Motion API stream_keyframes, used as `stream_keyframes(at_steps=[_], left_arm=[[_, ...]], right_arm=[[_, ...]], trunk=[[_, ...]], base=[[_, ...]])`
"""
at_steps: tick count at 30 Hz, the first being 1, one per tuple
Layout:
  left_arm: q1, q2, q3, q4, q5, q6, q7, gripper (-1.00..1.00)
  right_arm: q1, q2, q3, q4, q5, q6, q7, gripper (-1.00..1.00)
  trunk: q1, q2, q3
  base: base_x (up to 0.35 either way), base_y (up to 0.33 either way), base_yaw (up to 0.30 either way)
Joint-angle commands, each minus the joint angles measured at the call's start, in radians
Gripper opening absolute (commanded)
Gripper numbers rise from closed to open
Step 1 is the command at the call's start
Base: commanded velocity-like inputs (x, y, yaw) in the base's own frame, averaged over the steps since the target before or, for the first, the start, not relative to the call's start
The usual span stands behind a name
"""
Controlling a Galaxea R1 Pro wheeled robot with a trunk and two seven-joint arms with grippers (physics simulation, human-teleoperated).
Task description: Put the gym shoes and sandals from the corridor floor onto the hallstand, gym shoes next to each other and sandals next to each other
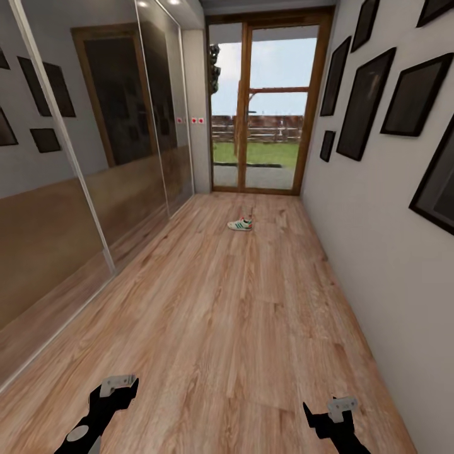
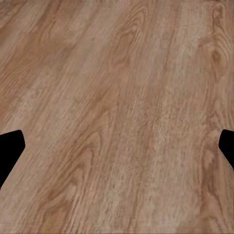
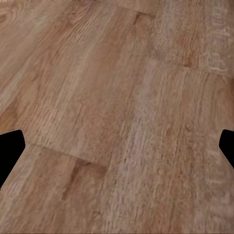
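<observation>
One gym shoe, white with green stripes, lies on the corridor floor far ahead, near the glass door. The other gym shoe, the sandals and the hallstand are out of view. My left gripper hangs low at the near left and my right gripper at the near right, both far from the shoe. In each wrist view the black fingertips stand wide apart at the edges over bare wood planks, so both grippers are open and hold nothing.
Mirrored wardrobe doors line the left side. The white right wall carries several black picture frames. A wood-framed glass door closes the corridor's far end.
</observation>
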Motion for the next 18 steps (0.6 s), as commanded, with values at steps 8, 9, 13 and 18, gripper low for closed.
stream_keyframes(at_steps=[8,9,13,18], left_arm=[[0.0,-0.001,0.006,0.001,-0.001,-0.002,-0.008,1.0],[0.0,-0.001,0.006,0.001,-0.001,-0.002,-0.008,1.0],[0.0,-0.001,0.006,0.001,0.0,-0.002,-0.008,1.0],[0.0,-0.001,0.006,0.001,0.0,-0.002,-0.008,1.0]], right_arm=[[0.0,0.0,0.007,0.001,-0.004,-0.003,0.001,1.0],[0.0,0.0,0.007,0.001,-0.004,-0.003,0.001,1.0],[0.0,0.0,0.007,0.001,-0.004,-0.003,0.001,1.0],[-0.001,0.001,0.007,0.001,-0.004,-0.003,0.001,1.0]], trunk=[[0.0,0.0,-0.001],[0.0,0.0,-0.001],[0.0,0.0,-0.001],[0.0,0.0,-0.001]], base=[[0.34,0.0,0.0],[0.34,0.0,0.0],[0.34,0.0,0.0],[0.34,0.0,0.0]])
